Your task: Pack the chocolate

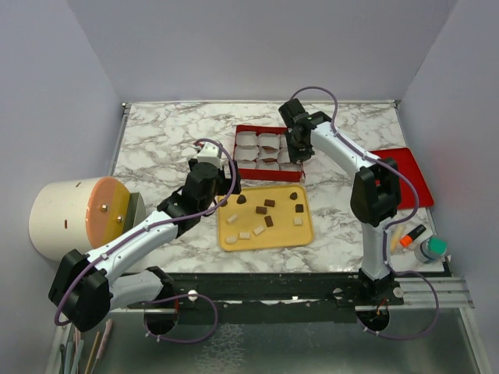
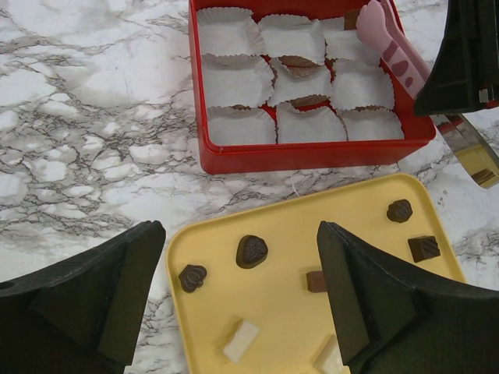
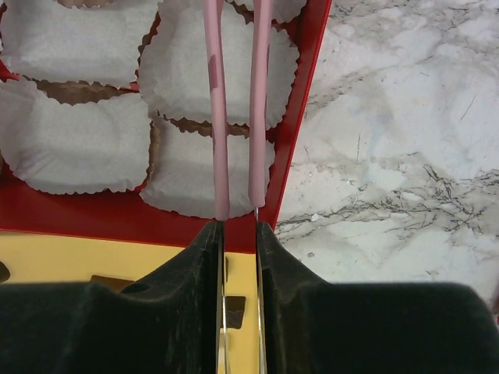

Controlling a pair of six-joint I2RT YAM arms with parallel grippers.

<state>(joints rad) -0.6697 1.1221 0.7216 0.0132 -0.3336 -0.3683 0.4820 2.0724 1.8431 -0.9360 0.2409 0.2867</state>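
Black padded fingers point(image 2: 93, 296) of the left gripper point(image 2: 240, 227) fill the lower corners of the left wrist view, spread wide with nothing held between them, hovering by the far left corner of a flat yellow rectangular tray point(image 2: 312, 210). Small dark and mid-brown chocolate pieces point(image 2: 252, 251) lie scattered on that tray, some heart-shaped and some square, with a few pale blocks point(image 2: 240, 340) among them towards the lower edge. Just above the tray in the frame sits a shallow red rectangular box point(image 2: 312, 154), close beside the tray but apart from it, filled with a three-by-three set of crimped white paper cups point(image 2: 238, 79). Slivers of brown show at the edges of some cups.

At the bottom of the right wrist view, the right gripper point(image 3: 238, 234) is clamped on long pink plastic tongs point(image 3: 218, 117), whose two arms run up the middle of the frame, nearly together, over the right-hand column of cups. Whether the tongs' tips carry anything cannot be told.

From the top view everything rests on a white and grey marble tabletop point(image 1: 171, 140). A flat red lid point(image 1: 405, 175) lies at right, and a cream cylinder with an orange face point(image 1: 78, 218) sits at the left edge
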